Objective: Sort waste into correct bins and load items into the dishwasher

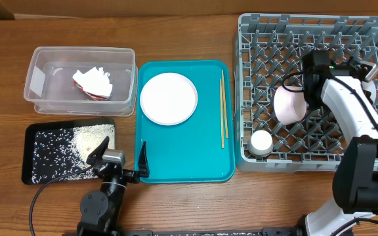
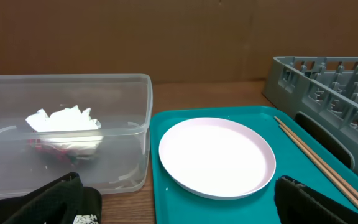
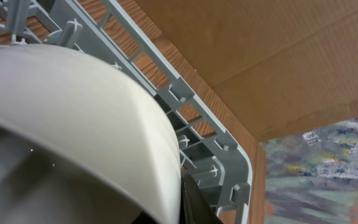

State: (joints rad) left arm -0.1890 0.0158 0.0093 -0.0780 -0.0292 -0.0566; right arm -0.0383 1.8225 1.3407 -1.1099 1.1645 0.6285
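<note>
- Binned: wrapper (image 1: 85, 92), napkin (image 1: 97, 80); cup (image 1: 261, 142) in rack's lower left.
- Right gripper (image 1: 305, 88) apparently grips white bowl (image 1: 287, 106) at the rack; left gripper (image 1: 121, 157) wide.
- Plate (image 1: 168, 98), chopsticks (image 1: 222, 108) not yet loaded, on teal tray (image 1: 182, 157).

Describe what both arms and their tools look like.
The left arm is mostly black, with round joint housings, a silver-grey block at the wrist and a thin black cable trailing beside it. The left tool has two black, tapered fingers. The right arm has white, rounded links joined by black housings, black wiring along it, and a black right tool.
</note>
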